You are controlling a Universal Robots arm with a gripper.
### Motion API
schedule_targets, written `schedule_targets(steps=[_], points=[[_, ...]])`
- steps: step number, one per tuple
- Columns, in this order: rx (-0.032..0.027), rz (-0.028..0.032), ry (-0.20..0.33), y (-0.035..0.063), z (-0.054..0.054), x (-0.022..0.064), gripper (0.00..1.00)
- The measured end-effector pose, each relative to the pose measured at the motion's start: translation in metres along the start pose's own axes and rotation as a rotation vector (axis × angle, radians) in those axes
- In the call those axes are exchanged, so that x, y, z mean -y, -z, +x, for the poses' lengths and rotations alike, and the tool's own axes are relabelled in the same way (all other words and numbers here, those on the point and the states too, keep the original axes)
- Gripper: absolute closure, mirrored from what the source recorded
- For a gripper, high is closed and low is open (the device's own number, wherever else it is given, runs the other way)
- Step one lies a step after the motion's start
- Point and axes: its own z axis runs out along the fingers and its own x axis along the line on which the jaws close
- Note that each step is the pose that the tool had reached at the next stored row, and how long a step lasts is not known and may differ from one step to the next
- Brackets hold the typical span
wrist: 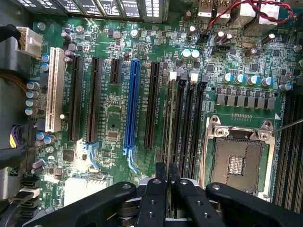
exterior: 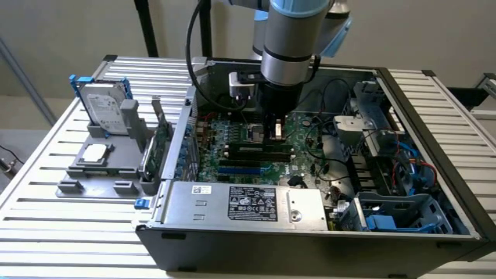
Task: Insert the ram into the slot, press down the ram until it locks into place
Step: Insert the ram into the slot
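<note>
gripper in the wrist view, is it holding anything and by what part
The gripper pinches the ram by its top edge. The ram stands edge-on, in line with a black slot.

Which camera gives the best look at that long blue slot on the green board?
The wrist view. It looks straight down on the blue slot, showing its full length between black slots. The exterior view shows the blue slot as a small blue strip seen at a slant.
</note>
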Motion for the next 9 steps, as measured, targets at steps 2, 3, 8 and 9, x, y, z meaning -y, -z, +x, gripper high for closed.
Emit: schedule_targets(steps=[2, 3, 8, 9], points=[[-0.0004, -0.0001, 0.000, -0.0010, 0.0000, 0.0000, 0.87], [-0.0006, -0.0001, 0.000, -0.0012, 0.0000, 0.0000, 0.87], [-0.0025, -0.0003, 0.000, -0.0020, 0.0000, 0.0000, 0.87], [-0.0025, -0.0002, 0.000, -0.0021, 0.0000, 0.0001, 0.87]])
